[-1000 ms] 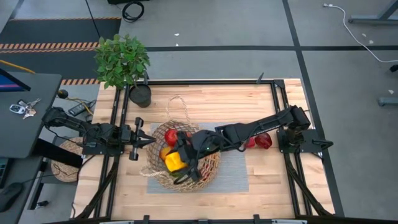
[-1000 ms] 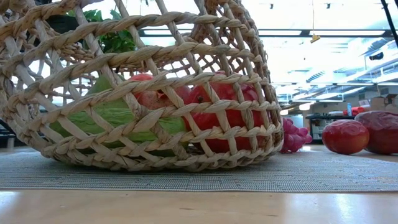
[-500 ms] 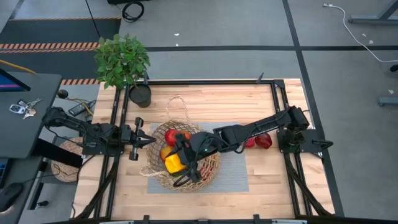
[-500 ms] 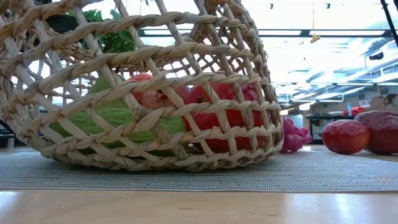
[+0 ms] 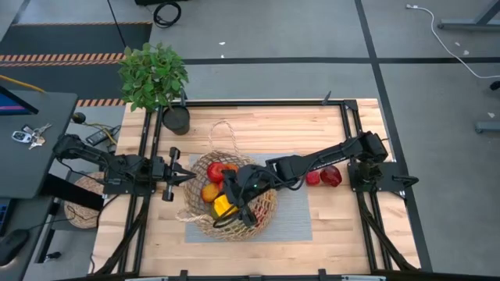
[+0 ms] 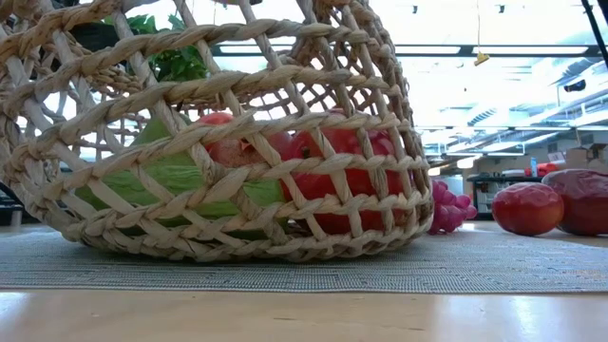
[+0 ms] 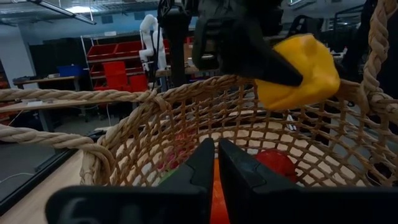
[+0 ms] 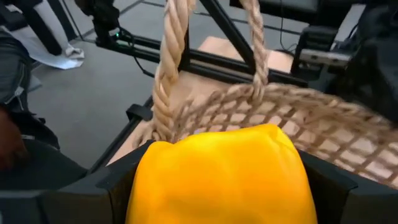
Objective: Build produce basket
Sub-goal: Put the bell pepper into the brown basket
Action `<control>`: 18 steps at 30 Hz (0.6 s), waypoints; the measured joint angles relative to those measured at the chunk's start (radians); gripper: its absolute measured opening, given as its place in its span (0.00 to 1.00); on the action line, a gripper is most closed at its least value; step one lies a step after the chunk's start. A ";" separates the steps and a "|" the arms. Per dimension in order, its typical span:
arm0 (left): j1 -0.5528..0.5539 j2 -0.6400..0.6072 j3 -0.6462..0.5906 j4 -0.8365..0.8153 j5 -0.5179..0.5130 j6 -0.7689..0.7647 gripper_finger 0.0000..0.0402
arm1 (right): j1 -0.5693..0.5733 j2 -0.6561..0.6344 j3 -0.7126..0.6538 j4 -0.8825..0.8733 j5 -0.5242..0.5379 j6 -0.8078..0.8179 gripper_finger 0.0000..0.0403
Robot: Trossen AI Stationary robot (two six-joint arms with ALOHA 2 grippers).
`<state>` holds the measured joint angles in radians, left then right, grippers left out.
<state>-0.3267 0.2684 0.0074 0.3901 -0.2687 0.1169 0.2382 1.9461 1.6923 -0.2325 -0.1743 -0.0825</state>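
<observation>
right gripper (image 5: 226, 204) fingers clamp yellow produce (image 5: 222, 205) over basket (image 5: 262, 218). left gripper (image 5: 190, 177) fingers closed, empty, just left of basket.

A potted plant (image 5: 154, 76) beside a grey mat (image 5: 295, 215).

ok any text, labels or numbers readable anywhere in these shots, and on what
None can be read.
Basket, yellow produce piece in the right gripper: no labels or print.
Red bins on shelves behind the table: any labels too blurred to read.
Monitor beside the table: only a sliver shows, no text legible.
</observation>
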 joint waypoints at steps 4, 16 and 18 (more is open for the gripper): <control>0.000 0.000 0.000 0.000 0.000 0.000 0.09 | 0.001 0.000 -0.018 0.016 0.021 0.006 0.77; 0.000 0.000 0.000 0.000 0.000 0.000 0.07 | -0.003 0.000 0.042 -0.013 0.104 -0.005 0.77; 0.000 0.000 0.000 0.000 0.000 0.000 0.08 | -0.004 0.000 0.057 -0.012 0.105 -0.008 0.77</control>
<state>-0.3264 0.2684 0.0071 0.3901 -0.2684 0.1169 0.2340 1.9461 1.7497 -0.2446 -0.0696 -0.0907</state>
